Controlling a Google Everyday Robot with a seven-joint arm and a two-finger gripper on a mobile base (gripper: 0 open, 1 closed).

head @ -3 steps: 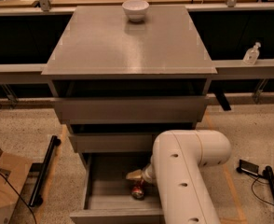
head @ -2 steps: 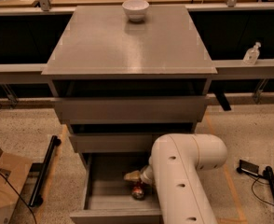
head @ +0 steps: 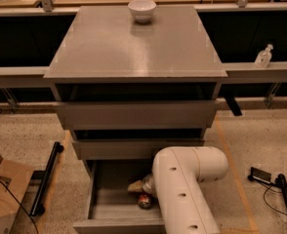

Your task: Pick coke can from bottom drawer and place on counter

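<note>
The bottom drawer (head: 102, 206) is pulled open below the two shallower grey drawers. The coke can (head: 144, 201) lies on the drawer floor near the middle, showing red with a silver end. My white arm (head: 182, 189) reaches down into the drawer from the right. My gripper (head: 136, 186) is inside the drawer, just above and to the left of the can and very close to it. The arm hides most of the wrist and the drawer's right side. The counter (head: 133, 43) is the grey cabinet top.
A white bowl (head: 142, 9) stands at the counter's far edge. A clear bottle (head: 263, 56) stands on the ledge at right. A cardboard box (head: 2, 194) and a black bar (head: 46, 179) lie on the floor at left. Cables and a black device (head: 263, 175) lie at right.
My arm has shifted slightly left and lower into the drawer, and the gripper has edged left over the can. The can has not moved.
</note>
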